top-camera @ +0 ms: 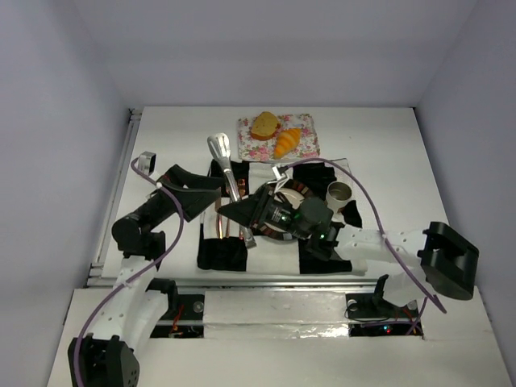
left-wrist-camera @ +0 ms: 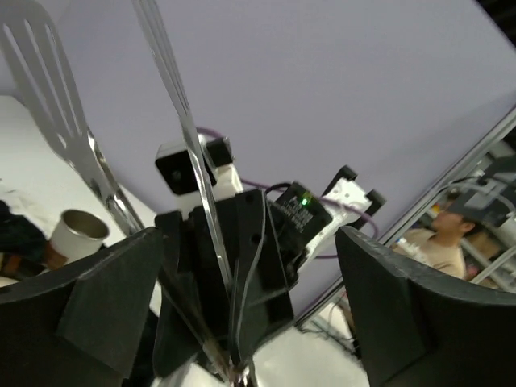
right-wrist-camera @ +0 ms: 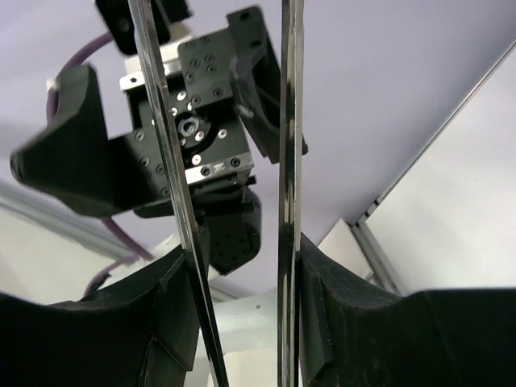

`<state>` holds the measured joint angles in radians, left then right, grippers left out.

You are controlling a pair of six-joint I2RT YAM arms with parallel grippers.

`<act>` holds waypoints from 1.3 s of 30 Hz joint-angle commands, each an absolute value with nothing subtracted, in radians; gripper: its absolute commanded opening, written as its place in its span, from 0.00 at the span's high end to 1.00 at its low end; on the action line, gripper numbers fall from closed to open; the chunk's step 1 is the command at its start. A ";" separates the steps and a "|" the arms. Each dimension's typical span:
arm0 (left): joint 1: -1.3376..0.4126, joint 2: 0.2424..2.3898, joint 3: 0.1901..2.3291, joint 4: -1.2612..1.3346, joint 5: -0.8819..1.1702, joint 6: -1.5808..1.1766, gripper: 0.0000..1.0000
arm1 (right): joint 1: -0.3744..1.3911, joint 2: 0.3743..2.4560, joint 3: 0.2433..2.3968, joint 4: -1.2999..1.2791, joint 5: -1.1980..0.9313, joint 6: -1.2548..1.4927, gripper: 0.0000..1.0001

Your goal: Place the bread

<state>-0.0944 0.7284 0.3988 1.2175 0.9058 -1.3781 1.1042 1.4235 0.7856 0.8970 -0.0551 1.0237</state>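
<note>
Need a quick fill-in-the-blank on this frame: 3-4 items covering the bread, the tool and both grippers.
1. The croissant and the bread slice both lie on the ___-patterned plate.
2. The right gripper is shut on the metal ___.
3. The left gripper grips nothing; its jaws stand ___.
4. In the top view the croissant lies to the ___ of the bread slice.
Missing words: floral; tongs; open; right.

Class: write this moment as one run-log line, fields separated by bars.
left pincer open | right pincer gripping tongs | bread slice, croissant on floral plate
</note>
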 commanded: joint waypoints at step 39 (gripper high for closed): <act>-0.146 0.408 0.580 -0.057 0.580 -0.377 0.06 | 0.480 1.899 1.623 -0.679 0.118 0.482 0.45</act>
